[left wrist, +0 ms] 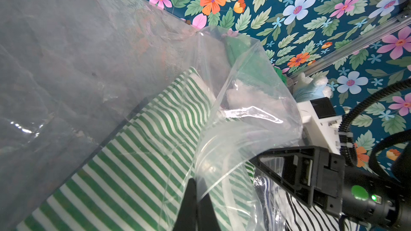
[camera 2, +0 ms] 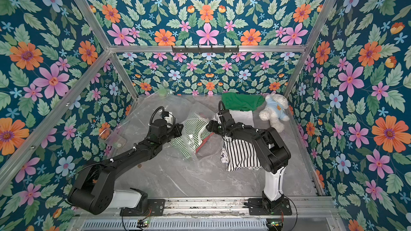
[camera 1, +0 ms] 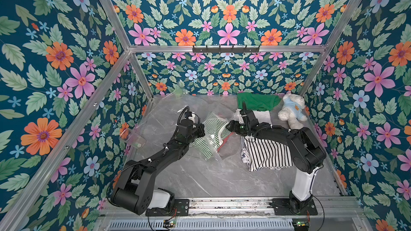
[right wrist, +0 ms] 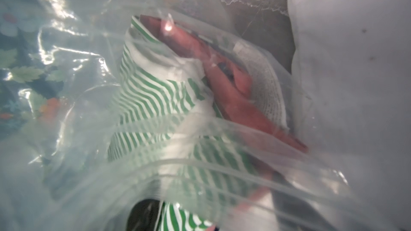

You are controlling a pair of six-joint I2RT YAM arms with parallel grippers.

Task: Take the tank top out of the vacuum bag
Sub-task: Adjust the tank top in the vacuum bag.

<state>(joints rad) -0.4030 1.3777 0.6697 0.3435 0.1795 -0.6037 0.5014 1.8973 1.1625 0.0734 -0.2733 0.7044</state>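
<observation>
Table [camera 1: 211, 181]: grey, marble-patterned, fills the lower centre in both top views.
Black-and-white striped garment [camera 1: 266, 154]: right of centre, under the right arm.
Vacuum bag [camera 1: 214, 155]: clear, crumpled, at centre frame.
Tank top [camera 1: 213, 125]: green-and-white stripes, inside the vacuum bag, beside a red item [right wrist: 233, 78].
Left gripper [camera 1: 201, 130]: pressed together, pinching the bag's plastic.
Right gripper [camera 1: 229, 127]: at the bag's mouth; spread wide.
Green garment [camera 1: 258, 102], plush bear [camera 1: 291, 110]: right of centre, at the table's far edge.
</observation>
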